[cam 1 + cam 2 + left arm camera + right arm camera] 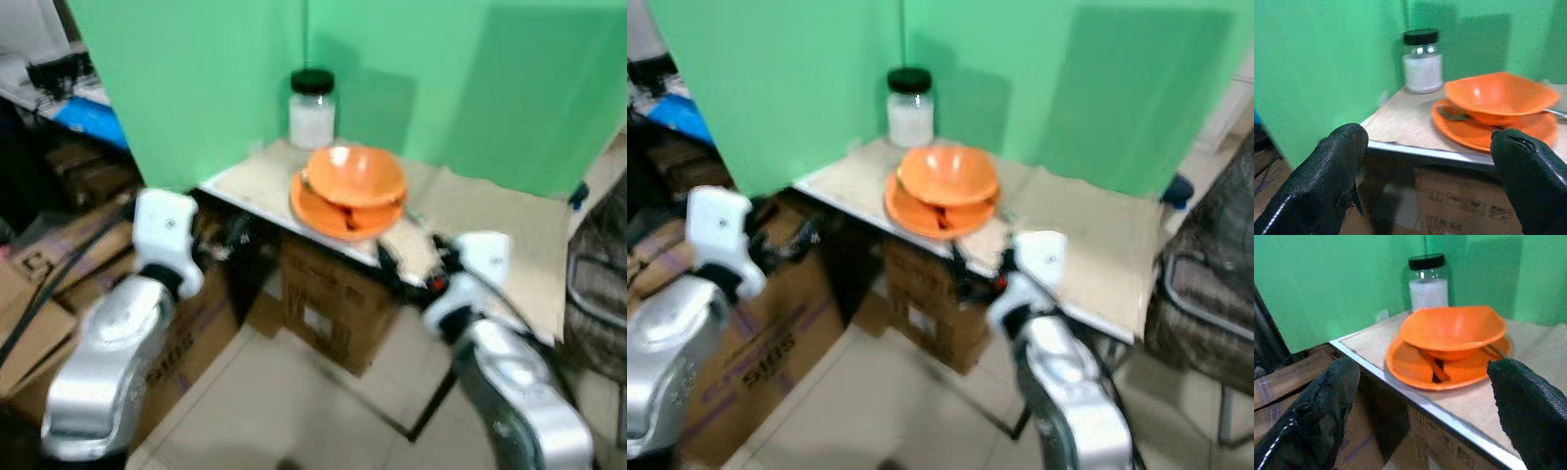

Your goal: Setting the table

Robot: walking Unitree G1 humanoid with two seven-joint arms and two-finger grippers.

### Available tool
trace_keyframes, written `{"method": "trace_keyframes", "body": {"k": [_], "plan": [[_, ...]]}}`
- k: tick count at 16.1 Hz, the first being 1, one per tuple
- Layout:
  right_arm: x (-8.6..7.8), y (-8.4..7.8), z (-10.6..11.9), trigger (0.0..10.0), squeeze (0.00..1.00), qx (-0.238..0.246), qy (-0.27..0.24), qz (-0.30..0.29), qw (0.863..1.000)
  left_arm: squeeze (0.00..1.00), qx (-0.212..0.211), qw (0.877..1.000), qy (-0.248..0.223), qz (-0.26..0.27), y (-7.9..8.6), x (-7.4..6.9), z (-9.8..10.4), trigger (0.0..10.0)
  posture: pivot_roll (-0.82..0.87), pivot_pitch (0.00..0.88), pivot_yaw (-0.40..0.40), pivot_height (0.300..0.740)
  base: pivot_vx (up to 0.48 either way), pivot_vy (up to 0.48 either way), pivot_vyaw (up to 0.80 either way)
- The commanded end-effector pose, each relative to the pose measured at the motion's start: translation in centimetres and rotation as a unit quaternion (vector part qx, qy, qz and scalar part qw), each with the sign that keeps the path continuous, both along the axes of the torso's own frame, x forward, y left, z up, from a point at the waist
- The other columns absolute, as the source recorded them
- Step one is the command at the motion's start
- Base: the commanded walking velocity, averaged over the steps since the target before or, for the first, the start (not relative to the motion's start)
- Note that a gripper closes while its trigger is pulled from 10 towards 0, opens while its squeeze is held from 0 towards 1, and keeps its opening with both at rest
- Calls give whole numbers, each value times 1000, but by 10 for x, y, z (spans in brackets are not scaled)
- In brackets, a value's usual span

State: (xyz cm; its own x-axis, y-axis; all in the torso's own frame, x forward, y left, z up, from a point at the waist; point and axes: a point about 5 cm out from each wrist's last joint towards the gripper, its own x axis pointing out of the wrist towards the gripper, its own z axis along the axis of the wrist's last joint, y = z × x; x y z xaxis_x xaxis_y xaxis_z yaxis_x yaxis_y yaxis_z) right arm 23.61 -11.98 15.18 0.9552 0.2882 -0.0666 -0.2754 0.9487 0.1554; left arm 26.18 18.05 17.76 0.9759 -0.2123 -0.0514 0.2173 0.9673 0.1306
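Arms of silver fill the lower corners of the frame, left and right. Both claws stand with fingers apart and hold nothing: the left claw [1425, 181] and the right claw [1422, 411] hang short of the bench [490, 220] edge, clear of it. Cardboard boxes [328, 308] sit on the floor under the bench, at lower centre. On the bench, at mid-frame, an orange bowl [358, 174] rests tilted on an orange plate [328, 215], with cutlery under it. Behind them, upper centre, a black-lidded jar [312, 108] of white powder stands upright against the green backdrop [196, 78].
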Motion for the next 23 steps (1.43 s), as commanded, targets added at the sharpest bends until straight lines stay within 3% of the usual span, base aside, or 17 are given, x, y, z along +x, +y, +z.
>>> {"method": "trace_keyframes", "body": {"k": [1,16,19,23], "plan": [[2,-10,3,10000,1000,-11,-10,-19,1000,0,-3,1000,-1,-15,-8,-1,1,10000,64,0,-7,740,307,0,0],[6,-9,4,10000,1000,-2,-14,-18,1000,0,-2,1000,1,-18,-8,-1,0,10000,67,0,-5,740,322,0,0],[6,-8,2,10000,1000,2,-7,-17,1000,0,-2,1000,1,-19,-8,0,0,10000,66,0,-4,740,321,0,-681],[6,-8,4,10000,1000,0,-15,-19,1000,0,-1,1000,2,-21,-9,1,1,10000,64,0,-2,740,319,0,0]]}}
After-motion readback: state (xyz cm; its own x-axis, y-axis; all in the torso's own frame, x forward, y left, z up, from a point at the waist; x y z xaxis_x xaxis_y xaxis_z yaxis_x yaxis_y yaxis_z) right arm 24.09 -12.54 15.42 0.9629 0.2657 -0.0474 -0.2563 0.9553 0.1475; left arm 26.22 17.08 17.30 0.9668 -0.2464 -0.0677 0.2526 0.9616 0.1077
